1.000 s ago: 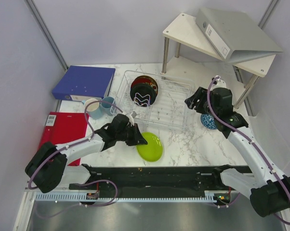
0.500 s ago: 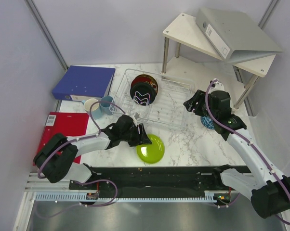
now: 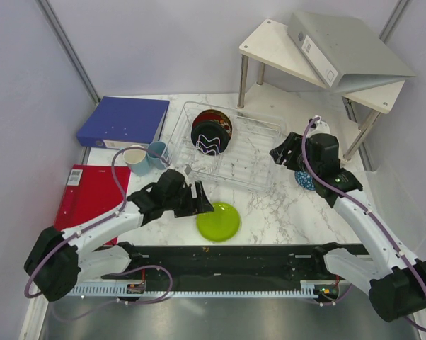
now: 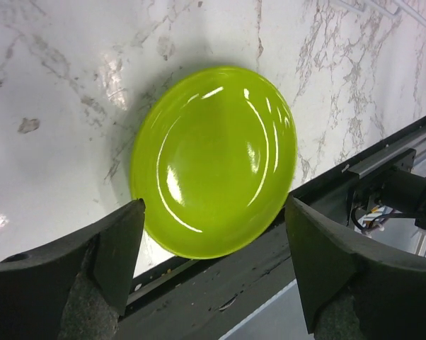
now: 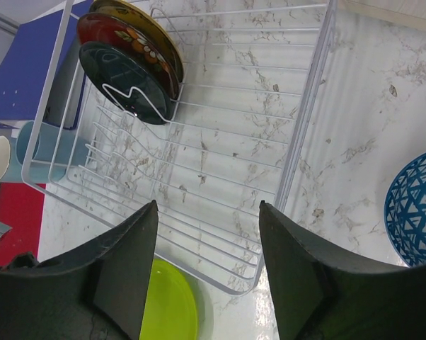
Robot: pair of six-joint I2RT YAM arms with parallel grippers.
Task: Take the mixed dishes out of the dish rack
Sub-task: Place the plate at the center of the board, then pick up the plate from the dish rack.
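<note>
Hovering the left tool (image 4: 214, 212), spread wide and empty, over the lime-green plate (image 3: 218, 221) lying flat at the near edge of the bench (image 3: 291, 205); needing a straight rise to avoid nudging it. Holding the right tool (image 5: 207, 212) open over the right end of the dish rack (image 3: 250, 161), well right of the upright black plate (image 5: 128, 81).

The lime-green plate (image 4: 213, 161) is plain and glossy. The black plate (image 5: 121, 71) is dark, the red bowl (image 5: 110, 32) deep red (with gold floral marks). The blue patterned bowl (image 5: 415, 209) shows a blue-and-white lattice. The dish rack (image 3: 248, 152) is white, the tabletop (image 3: 284, 209) grey-veined white marble.
</note>
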